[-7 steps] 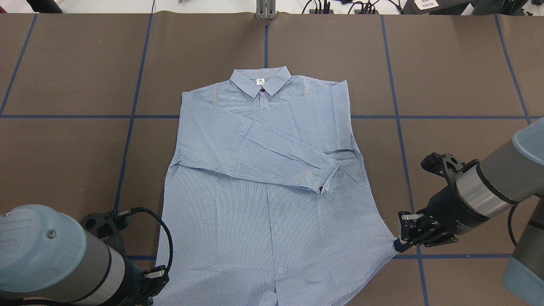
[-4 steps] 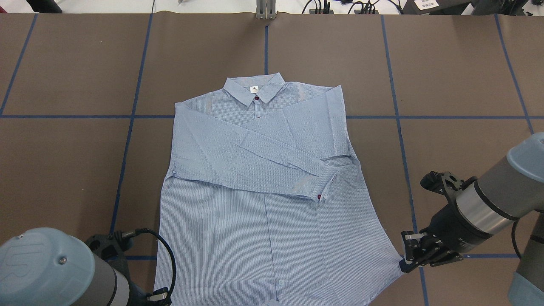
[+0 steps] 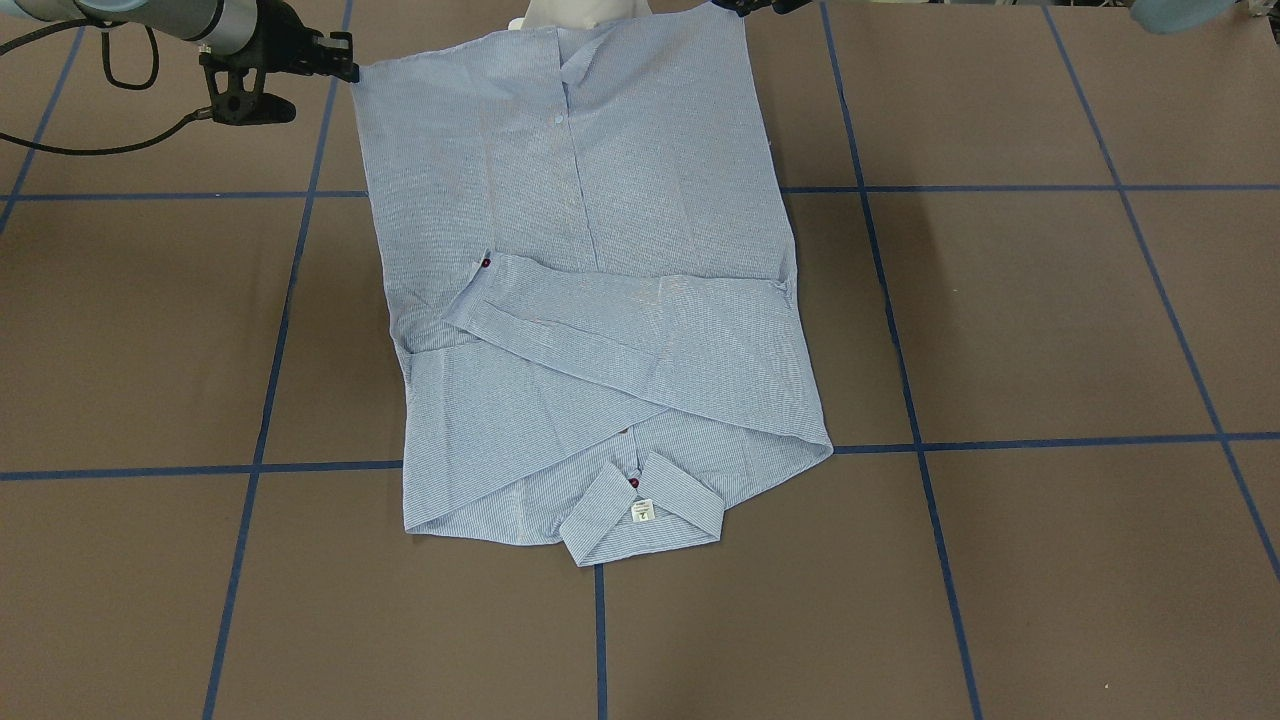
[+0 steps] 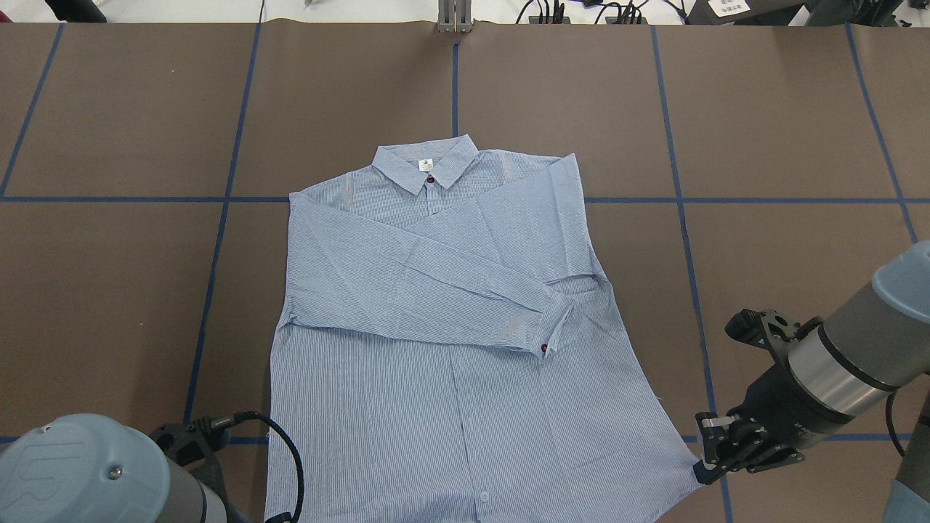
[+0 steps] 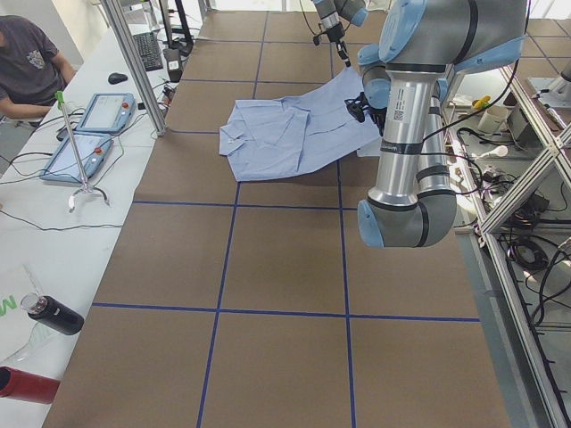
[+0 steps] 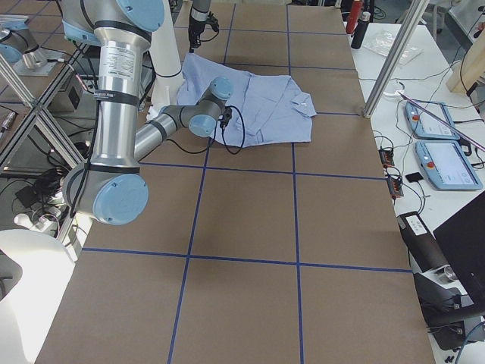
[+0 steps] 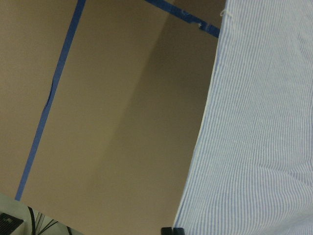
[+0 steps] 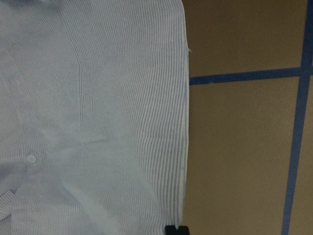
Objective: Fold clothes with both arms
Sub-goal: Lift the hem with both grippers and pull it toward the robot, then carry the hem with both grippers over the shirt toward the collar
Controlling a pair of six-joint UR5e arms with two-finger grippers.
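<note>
A: Where is the shirt?

B: The shirt (image 4: 450,349) lies on the desk (image 4: 785,145), front up, with its hem end held up off it. The collar (image 4: 425,163) is at the far side from the robot and the hem is toward it. Both sleeves are crossed over the chest, and the upper one ends at a cuff (image 4: 556,327) with a red button.

A: Grippers?

B: The right gripper (image 4: 703,471) has its fingers together, pinching its hem corner. The left gripper (image 3: 745,6) is at the other hem corner, half cut off by the frame edge. In its wrist view the hem edge runs straight into the fingertip (image 7: 171,230), so I logged it as clamped on the cloth.

A: Anything blocking the views?

B: In the overhead view, the bottom frame edge cuts off the left gripper's fingers. Its black cable (image 4: 296,461) loops across the shirt's side edge. In the left side view, the near arm stands in front of part of the hem. The white pedestal (image 3: 580,12) sits just behind the middle of the hem.

A: Surroundings?

B: Blue tape lines (image 4: 681,240) grid the desk, and the shirt lies across one of them. On the side bench there are two teach pendants (image 5: 100,111), a seated person (image 5: 27,58) and a dark bottle (image 5: 55,315). All of these are well apart from the shirt.
</note>
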